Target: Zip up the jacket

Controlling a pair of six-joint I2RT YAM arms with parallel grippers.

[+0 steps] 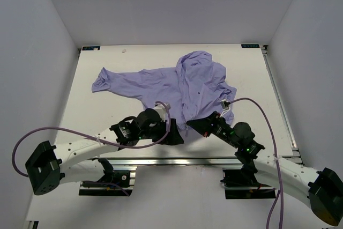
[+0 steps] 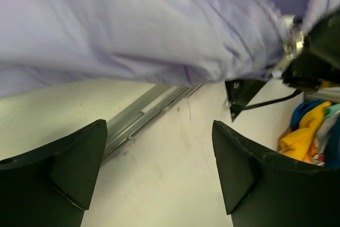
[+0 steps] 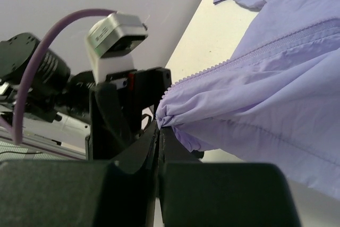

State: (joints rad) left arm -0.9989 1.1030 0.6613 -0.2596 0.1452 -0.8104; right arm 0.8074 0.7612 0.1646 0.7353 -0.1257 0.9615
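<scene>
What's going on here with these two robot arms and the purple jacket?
Two arms are working at the near hem of a lavender jacket that lies crumpled on the white table. The right gripper is shut on the bottom corner of the fabric, beside the zipper teeth. The left gripper is open next to it, holding nothing. The zipper looks undone there.

The thin lavender jacket (image 1: 182, 81) lies wrinkled on the white table (image 1: 102, 113), with one sleeve (image 1: 120, 82) stretched out to the left and the body heaped toward the right. Its near hem is bunched and lifted, and zipper teeth (image 3: 223, 66) run up from that corner.
</scene>
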